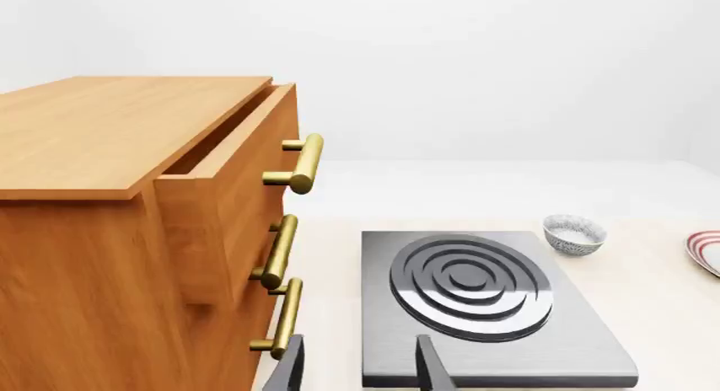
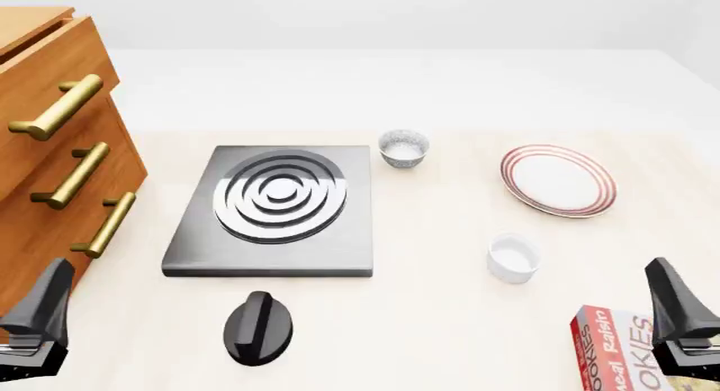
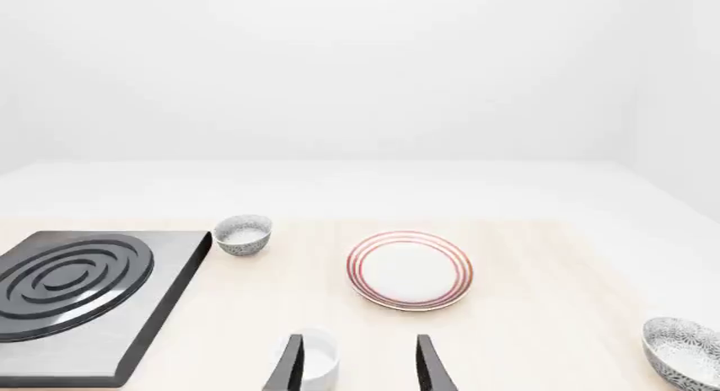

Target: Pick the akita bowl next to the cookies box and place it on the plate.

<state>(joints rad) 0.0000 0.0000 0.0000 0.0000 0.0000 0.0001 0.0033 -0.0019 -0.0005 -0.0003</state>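
Two speckled bowls show in the right wrist view. One bowl [image 3: 243,233] stands beside the stove plate, also seen as the far bowl [image 2: 404,147]. The other, the akita bowl [image 3: 683,350], sits off to the right, cut by the frame edge, and lies outside the front view. The cookies box [image 2: 613,350] lies at the near right corner. The plate [image 2: 558,179] with red rings rests at the right. My right gripper [image 3: 357,370] is open and empty, high over the box, well short of the plate. My left gripper [image 1: 360,374] is open and empty at the near left.
A black stove plate [image 2: 273,210] fills the centre-left, with a dark knob [image 2: 258,328] in front of it. A wooden drawer cabinet [image 2: 51,163] with brass handles stands at the left, its top drawer ajar. A plain white cup [image 2: 513,258] sits just ahead of my right gripper.
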